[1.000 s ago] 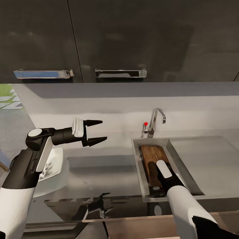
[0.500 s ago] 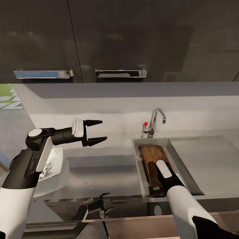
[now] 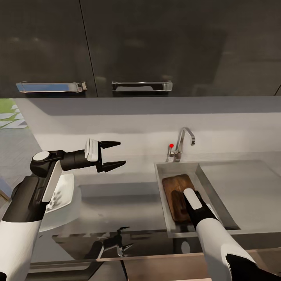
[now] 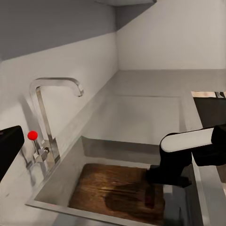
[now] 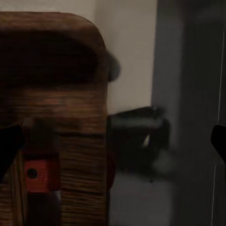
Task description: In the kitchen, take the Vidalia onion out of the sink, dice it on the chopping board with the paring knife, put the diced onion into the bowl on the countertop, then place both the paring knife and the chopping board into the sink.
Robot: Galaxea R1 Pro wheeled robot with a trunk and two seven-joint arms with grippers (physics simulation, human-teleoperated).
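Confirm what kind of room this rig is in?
A kitchen, most likely. A steel sink with a chrome tap is set into a glossy grey countertop, glossy black upper cabinets hang above, and a wooden chopping board lies in the basin.

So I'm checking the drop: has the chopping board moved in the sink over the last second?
Yes. The chopping board now lies flatter in the sink, its far end farther from the tap.
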